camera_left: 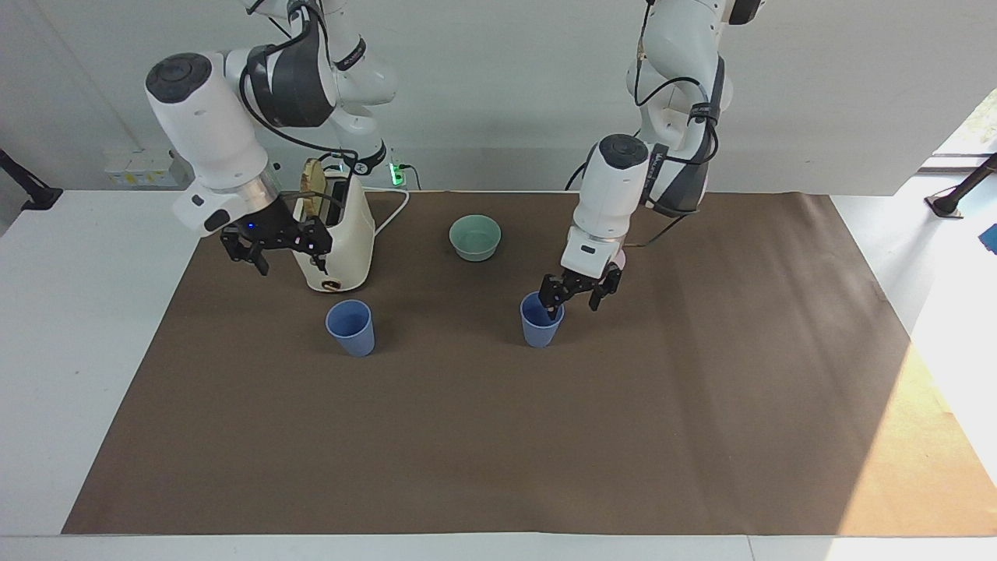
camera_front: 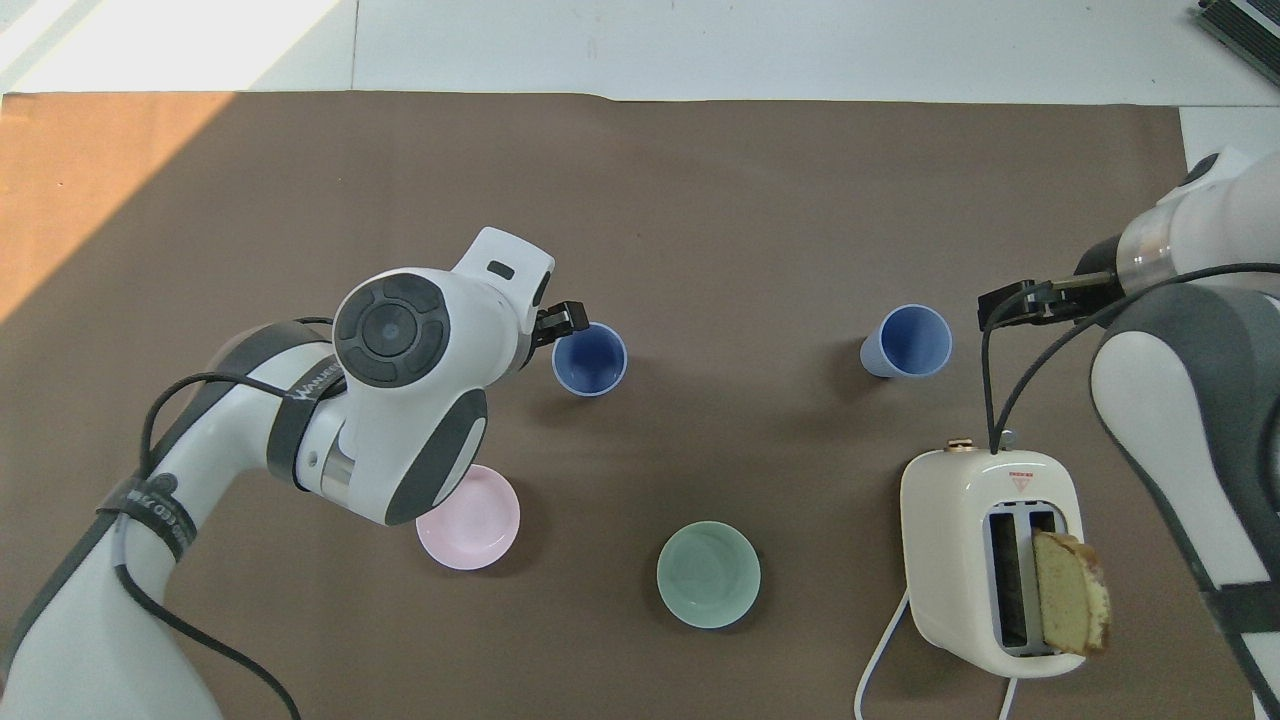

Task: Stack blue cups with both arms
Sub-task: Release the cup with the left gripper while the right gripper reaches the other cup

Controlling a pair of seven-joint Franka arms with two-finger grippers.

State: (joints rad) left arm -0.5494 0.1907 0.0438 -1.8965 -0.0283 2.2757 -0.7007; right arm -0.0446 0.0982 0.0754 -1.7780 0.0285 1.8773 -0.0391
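Note:
Two blue cups stand upright on the brown mat. One cup is near the middle. My left gripper is open at its rim, on the side toward the left arm's end of the table. One fingertip is over the cup's mouth and the other is outside the wall. The overhead view shows only one fingertip; the wrist hides the rest. The other cup stands alone, farther from the robots than the toaster. My right gripper hangs open and empty in the air beside the toaster.
A cream toaster with a slice of bread in one slot stands at the right arm's end, its cord trailing toward the robots. A mint-green bowl and a pink bowl sit nearer to the robots than the cups.

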